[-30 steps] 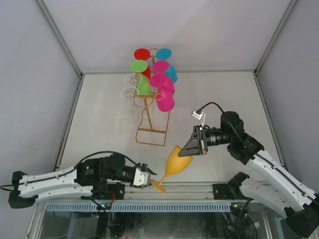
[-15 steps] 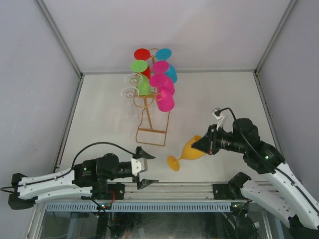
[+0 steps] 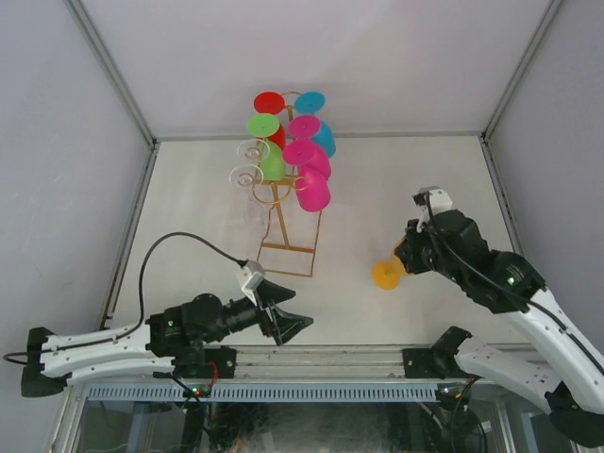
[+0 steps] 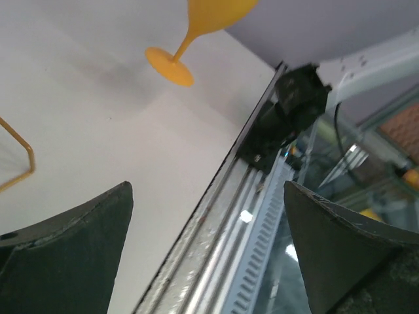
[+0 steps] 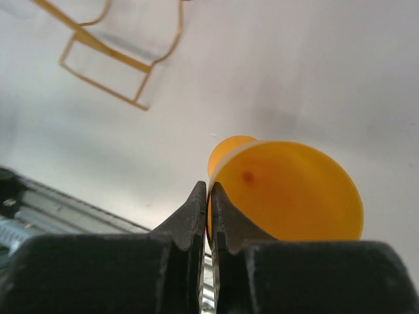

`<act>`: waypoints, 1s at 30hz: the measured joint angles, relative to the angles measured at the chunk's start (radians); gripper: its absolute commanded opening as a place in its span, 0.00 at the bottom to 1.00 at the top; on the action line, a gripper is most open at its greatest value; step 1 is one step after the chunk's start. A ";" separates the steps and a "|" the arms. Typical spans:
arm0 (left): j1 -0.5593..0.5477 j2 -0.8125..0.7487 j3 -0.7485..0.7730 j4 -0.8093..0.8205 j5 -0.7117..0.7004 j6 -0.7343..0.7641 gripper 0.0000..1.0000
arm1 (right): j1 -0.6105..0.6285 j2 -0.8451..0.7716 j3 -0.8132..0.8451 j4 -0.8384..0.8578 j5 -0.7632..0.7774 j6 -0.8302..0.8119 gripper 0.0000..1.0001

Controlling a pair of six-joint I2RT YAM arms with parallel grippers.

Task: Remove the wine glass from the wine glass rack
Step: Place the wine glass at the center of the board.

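My right gripper (image 3: 408, 257) (image 5: 209, 190) is shut on the rim of the orange wine glass (image 3: 387, 274) (image 5: 288, 190), one finger inside the bowl and one outside. The glass hangs foot-down over the table's right half, seen from the left wrist as well (image 4: 190, 39). Whether its foot touches the table I cannot tell. The gold wine glass rack (image 3: 286, 253) (image 5: 108, 65) (image 4: 19, 173) stands mid-table, well to the left of the glass. Near the front edge, my left gripper (image 3: 297, 310) (image 4: 206, 196) is open and holds nothing.
Red, green, cyan, magenta and clear glasses (image 3: 297, 156) hang on the rack's upper hooks. The metal front rail (image 3: 311, 359) (image 4: 216, 222) runs right under the left gripper. Grey walls close the table at the back and both sides.
The left gripper let go of the orange glass's foot and opened wide, then moved a little toward the rack. The right arm carried the glass to the right and turned it foot-down.
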 measured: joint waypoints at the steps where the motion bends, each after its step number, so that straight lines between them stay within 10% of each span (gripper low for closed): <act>1: 0.000 -0.005 -0.011 0.020 -0.019 -0.050 1.00 | 0.004 0.024 0.010 -0.008 0.028 -0.005 0.00; 13: 0.000 -0.249 -0.061 -0.290 -0.349 -0.601 1.00 | 0.009 0.167 0.026 0.010 0.257 -0.010 0.00; 30: 0.002 -0.084 0.302 -0.848 -0.654 -0.645 1.00 | -0.179 0.372 0.030 0.213 0.042 -0.019 0.00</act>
